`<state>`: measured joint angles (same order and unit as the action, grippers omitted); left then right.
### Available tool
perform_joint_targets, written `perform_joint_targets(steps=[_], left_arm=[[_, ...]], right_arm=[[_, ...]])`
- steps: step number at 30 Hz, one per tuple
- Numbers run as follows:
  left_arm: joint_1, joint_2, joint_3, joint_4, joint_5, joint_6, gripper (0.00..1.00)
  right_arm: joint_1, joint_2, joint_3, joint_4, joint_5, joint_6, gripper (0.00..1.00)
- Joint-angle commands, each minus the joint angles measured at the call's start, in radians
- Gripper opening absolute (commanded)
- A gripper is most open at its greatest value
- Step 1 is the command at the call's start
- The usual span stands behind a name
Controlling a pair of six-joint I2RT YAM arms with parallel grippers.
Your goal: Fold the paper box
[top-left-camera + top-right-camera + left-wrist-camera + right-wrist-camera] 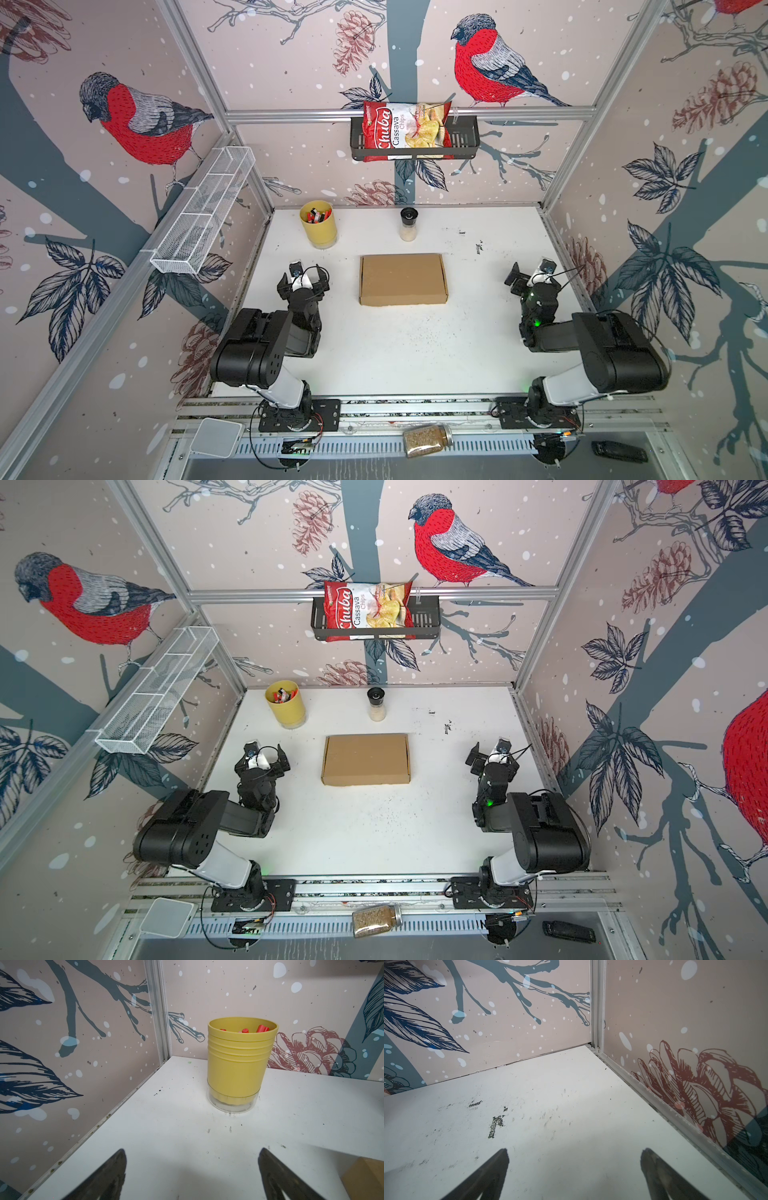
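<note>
Paper box [403, 279], folded shut, middle of desk [415, 357]; left hand [192, 1153] and right hand [575, 1152] spread wide, empty, well apart from it.

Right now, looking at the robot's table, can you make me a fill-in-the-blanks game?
The paper box is made of brown ____.
The left hand and the right hand are both ____ and hold nothing.
The cup nearest the left hand is coloured ____.
The bag in the black basket says cassava ____.
Missing words: cardboard, open, yellow, chips.
</note>
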<state>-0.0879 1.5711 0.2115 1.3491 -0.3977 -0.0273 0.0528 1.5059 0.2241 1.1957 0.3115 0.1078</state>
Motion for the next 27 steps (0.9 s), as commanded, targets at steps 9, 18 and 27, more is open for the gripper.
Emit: perform_joint_targets(steps=[9, 18, 27], left_arm=[[0.0, -0.002, 0.005, 0.009, -0.016, 0.0, 0.97], [0.0, -0.003, 0.005, 0.011, -0.015, 0.0, 0.97], [0.008, -0.003, -0.003, 0.021, 0.071, 0.027, 0.97]], right_arm=[[-0.001, -0.002, 0.003, 0.021, 0.008, -0.005, 0.99], [-0.001, -0.003, 0.003, 0.021, 0.006, -0.005, 0.99], [-0.001, -0.002, 0.003, 0.021, 0.006, -0.005, 0.99]])
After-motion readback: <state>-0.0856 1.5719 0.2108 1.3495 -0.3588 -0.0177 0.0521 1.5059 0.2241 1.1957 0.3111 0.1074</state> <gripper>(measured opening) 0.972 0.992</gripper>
